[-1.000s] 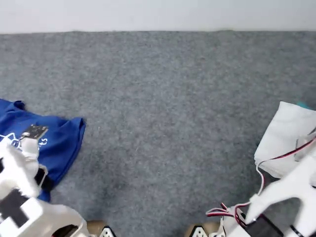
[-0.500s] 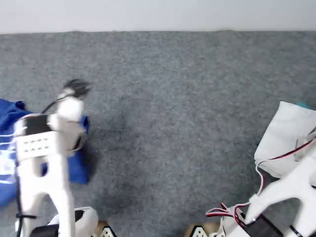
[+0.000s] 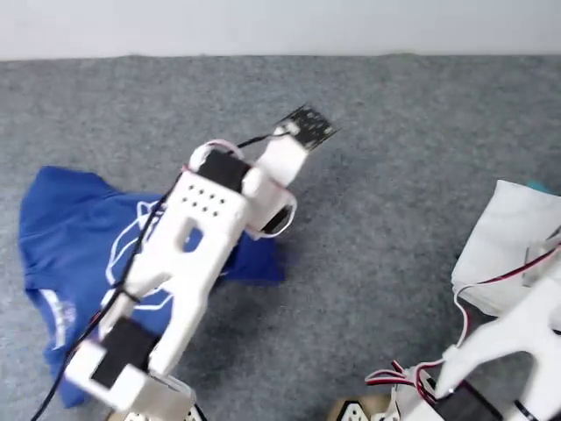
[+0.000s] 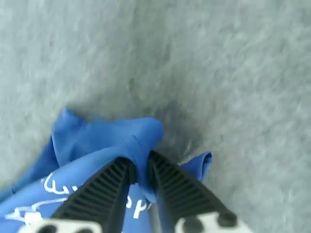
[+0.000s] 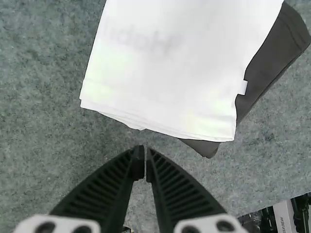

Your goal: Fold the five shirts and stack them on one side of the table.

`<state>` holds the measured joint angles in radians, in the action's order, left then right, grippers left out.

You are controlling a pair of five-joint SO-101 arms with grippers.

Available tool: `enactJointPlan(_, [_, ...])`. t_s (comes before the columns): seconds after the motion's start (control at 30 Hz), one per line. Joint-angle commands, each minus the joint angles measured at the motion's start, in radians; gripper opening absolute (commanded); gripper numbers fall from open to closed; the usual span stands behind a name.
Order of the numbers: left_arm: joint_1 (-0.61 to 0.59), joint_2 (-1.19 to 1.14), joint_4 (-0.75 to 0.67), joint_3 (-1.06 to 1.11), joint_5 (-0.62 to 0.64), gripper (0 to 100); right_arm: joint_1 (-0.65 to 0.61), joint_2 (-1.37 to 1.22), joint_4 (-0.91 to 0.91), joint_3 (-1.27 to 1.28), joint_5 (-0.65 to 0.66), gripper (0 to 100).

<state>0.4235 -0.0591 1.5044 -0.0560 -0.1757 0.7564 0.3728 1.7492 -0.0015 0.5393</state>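
Grey table [image 3: 394, 132], as I logged it. The blue shirt [image 3: 70, 237] lay crumpled and unfolded on it. The left gripper [image 4: 140, 162] sat at one bunched fold of the blue shirt, ribbed jaws pinching the cloth. Well apart from the blue shirt, across the table, I saw a folded white shirt [image 5: 180, 63] lying on a dark shirt [image 5: 272, 58]. The right gripper [image 5: 145, 155], equally far from the blue shirt, hung just beside the white shirt's edge, jaws pressed together on nothing.

The left arm [image 3: 197, 237] stretches across the blue shirt [image 3: 70, 237], the left tool [image 4: 140, 162] pinching a fold of it; the right tool [image 5: 145, 155], well apart from that shirt, is closed.
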Motion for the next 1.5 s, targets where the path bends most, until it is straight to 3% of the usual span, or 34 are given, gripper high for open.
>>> enactJointPlan(0.0, [0.032, -0.071, 0.029, -0.200, -0.020, 2, -0.005, 0.042, 0.035, -0.020, 0.000, 1.0])
enactJointPlan(0.1, [0.028, -0.115, 0.118, -0.323, -0.018, 3, -0.007, 0.068, 0.035, -0.020, 0.000, 1.0])
enactJointPlan(0.23, [-0.020, -0.126, 0.253, -0.433, -0.017, 12, -0.010, 0.094, 0.035, -0.018, 0.000, 1.0])
enactJointPlan(0.47, [-0.157, -0.009, 0.250, -0.433, 0.000, 17, -0.010, 0.107, 0.033, 0.100, -0.002, 1.0])
enactJointPlan(0.73, [-0.519, -0.037, 0.245, -0.437, -0.003, 17, -0.051, 0.217, 0.024, 0.186, -0.002, 1.0])
enactJointPlan(0.9, [-0.767, -0.172, 0.141, -0.440, -0.008, 17, -0.120, 0.295, 0.024, 0.269, -0.002, 1.0])
enactJointPlan(1.03, [-0.884, -0.296, 0.040, -0.441, -0.061, 17, -0.170, 0.343, 0.024, 0.324, -0.003, 1.0])
enactJointPlan(1.33, [-0.999, -0.540, -0.158, -0.449, -0.069, 17, -0.185, 0.403, 0.024, 0.379, -0.002, 1.0])
enactJointPlan(1.47, [-1.016, -0.647, -0.169, -0.518, -0.069, 17, -0.185, 0.409, 0.024, 0.379, -0.002, 1.0])
